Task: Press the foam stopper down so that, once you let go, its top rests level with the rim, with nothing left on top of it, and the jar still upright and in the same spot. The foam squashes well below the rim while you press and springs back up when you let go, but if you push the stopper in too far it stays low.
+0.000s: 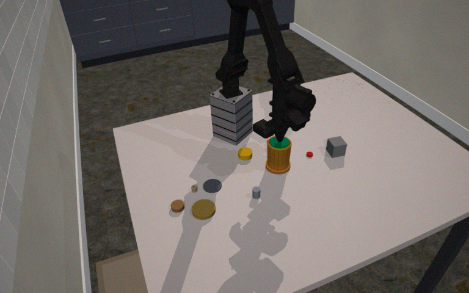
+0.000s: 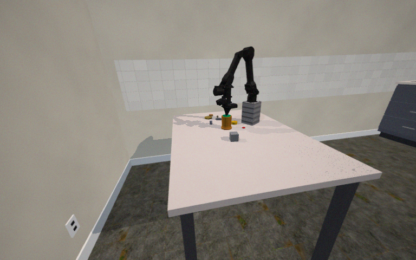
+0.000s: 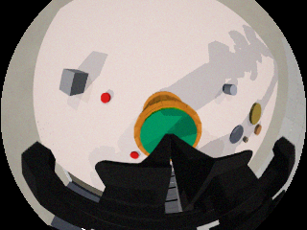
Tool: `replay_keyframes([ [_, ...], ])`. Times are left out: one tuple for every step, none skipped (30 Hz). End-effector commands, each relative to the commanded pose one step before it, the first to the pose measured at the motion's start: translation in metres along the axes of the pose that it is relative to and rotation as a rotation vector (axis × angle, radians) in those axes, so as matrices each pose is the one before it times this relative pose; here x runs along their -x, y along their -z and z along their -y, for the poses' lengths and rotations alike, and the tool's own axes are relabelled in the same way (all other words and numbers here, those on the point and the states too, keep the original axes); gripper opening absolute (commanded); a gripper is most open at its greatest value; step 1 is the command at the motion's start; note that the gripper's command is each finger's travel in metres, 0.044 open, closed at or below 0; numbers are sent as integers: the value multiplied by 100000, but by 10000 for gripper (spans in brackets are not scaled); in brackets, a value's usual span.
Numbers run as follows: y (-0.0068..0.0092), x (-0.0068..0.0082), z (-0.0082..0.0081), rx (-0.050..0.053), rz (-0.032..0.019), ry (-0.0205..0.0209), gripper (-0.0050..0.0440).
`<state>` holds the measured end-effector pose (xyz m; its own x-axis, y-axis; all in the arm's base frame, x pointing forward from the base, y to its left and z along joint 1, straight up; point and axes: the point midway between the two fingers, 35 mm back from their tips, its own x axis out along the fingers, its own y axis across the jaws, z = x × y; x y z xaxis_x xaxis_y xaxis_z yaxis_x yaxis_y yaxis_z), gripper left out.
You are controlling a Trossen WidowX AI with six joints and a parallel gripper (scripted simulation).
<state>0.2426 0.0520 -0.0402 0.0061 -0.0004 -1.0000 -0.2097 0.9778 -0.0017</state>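
Note:
An orange ribbed jar [image 1: 278, 155] stands upright near the middle of the table, in front of the arm's grey base block. A green foam stopper [image 1: 279, 143] fills its mouth, its top close to the rim. My gripper [image 1: 279, 138] is shut and empty, pointing straight down, with its fingertips touching the stopper's top. In the wrist view the shut fingertips [image 3: 169, 140] overlap the green stopper [image 3: 168, 129] inside the orange jar rim [image 3: 168, 125]. In the exterior view the gripper [image 2: 226, 113] sits just on top of the jar [image 2: 226, 122].
A yellow disc [image 1: 244, 153] lies left of the jar, a small red button [image 1: 309, 154] and a grey cube [image 1: 336, 146] to its right. A small grey cylinder [image 1: 256, 192], a dark disc [image 1: 212, 185], an olive disc [image 1: 203, 209], a brown disc [image 1: 177, 205] and a tiny tan cylinder [image 1: 193, 188] lie in front. The base block [image 1: 231, 115] stands behind.

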Motion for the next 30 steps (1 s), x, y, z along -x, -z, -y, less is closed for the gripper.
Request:
replay_keyframes([
  [-414,339,71,-200,1829,389,0],
  [0,0,0,0,0,0,0],
  [0,0,0,0,0,0,0],
  [20,-16,0,0,-79,1,0],
  [19,-14,0,0,-37,0,0],
  [19,-14,0,0,-21,0,0],
  [19,-14,0,0,-12,0,0],
  [19,-14,0,0,-7,0,0],
  [19,-14,0,0,-4,0,0],
  [0,0,0,0,0,0,0],
  [0,0,0,0,0,0,0],
  [18,-14,0,0,-1,0,0],
  [18,-14,0,0,-1,0,0],
  [18,-14,0,0,-1,0,0],
  [18,-14,0,0,0,0,0],
  [18,-14,0,0,0,0,0],
  [17,-14,0,0,1,0,0],
  [17,-14,0,0,1,0,0],
  [17,-15,0,0,1,0,0],
  [17,-15,0,0,1,0,0],
  [16,-15,0,0,1,0,0],
  [16,-15,0,0,1,0,0],
  [15,-15,0,0,1,0,0],
  [15,-15,0,0,1,0,0],
  [15,-15,0,0,1,0,0],
  [15,-15,0,0,1,0,0],
  [0,0,0,0,0,0,0],
  [0,0,0,0,0,0,0],
  [15,-15,0,0,0,0,0],
  [15,-15,0,0,-1,0,0],
])
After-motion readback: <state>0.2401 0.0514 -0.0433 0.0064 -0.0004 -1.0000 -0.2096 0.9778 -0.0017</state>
